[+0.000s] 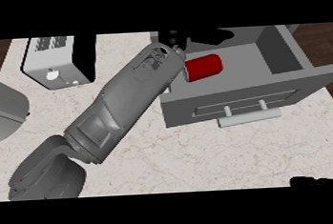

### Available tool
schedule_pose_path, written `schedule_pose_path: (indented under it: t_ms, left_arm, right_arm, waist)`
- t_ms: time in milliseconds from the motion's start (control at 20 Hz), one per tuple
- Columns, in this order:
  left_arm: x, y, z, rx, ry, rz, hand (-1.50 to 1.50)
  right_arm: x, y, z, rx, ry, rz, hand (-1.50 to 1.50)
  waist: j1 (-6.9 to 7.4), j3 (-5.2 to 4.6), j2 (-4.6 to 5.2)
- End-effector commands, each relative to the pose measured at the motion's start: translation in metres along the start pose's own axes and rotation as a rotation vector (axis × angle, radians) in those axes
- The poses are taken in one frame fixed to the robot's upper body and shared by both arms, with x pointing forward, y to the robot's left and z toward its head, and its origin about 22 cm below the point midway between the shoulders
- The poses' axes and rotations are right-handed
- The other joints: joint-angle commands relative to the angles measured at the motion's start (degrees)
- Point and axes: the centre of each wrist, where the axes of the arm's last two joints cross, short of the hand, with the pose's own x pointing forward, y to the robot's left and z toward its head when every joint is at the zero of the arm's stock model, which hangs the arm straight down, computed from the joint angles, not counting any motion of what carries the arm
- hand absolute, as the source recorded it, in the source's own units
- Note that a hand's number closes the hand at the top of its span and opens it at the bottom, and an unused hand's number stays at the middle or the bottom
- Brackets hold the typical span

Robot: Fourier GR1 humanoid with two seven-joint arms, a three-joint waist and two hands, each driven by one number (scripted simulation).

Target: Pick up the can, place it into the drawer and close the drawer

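Reaching across the counter (221,154), the left forearm (127,106) ends at the open drawer (279,55). The red can (204,67) lies inside it, at its left side. The left hand (171,37) sits just beyond the can; its fingers do not grip it. Judged best: lift clear of the drawer's wall, then push the handle (249,117). The right hand (321,180) barely shows below the drawer, fingers unclear.

Red cylindrical can (204,67) in plain grey box-shaped drawer (279,50); grey forearm (127,104); cream marble-veined counter top (221,154); white boxy toaster (50,60) with black side.
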Motion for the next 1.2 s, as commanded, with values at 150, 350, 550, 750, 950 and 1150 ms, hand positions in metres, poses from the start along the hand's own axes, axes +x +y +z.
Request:
schedule_pose_path:
  t_ms: [150, 350, 550, 750, 950, 1150]
  left_arm:
    - [0.003, -0.001, 0.001, -0.009, 0.009, 0.072, -1.5]
    - [0.017, -0.005, 0.004, 0.01, 0.003, 0.125, -1.5]
    - [0.023, -0.007, 0.005, 0.014, -0.016, 0.123, -1.5]
    - [0.026, -0.008, 0.005, 0.018, -0.042, 0.108, -1.5]
    - [0.012, -0.005, 0.007, 0.018, -0.007, 0.129, -1.5]
    - [0.023, 0.006, -0.004, 0.014, -0.02, 0.125, -1.5]
  right_arm:
    - [0.011, 0.005, -0.018, 0.036, -0.097, 0.185, -1.5]
    - [0.021, 0.005, -0.016, 0.075, -0.117, 0.299, -1.5]
    - [0.024, 0.02, -0.009, 0.111, -0.123, 0.457, -1.5]
    - [-0.002, 0.034, -0.034, 0.16, -0.122, 0.633, -1.5]
    - [-0.014, 0.039, -0.037, 0.228, -0.114, 0.757, -1.5]
    - [-0.045, 0.065, -0.042, 0.242, -0.071, 0.848, -1.5]
  waist:
    - [1.85, -0.05, -0.08]
    - [2.09, -0.05, -0.56]
    - [3.31, -0.09, -1.03]
    - [5.3, -0.06, -0.87]
    - [5.69, -0.08, -1.13]
    - [7.14, -0.09, -1.34]
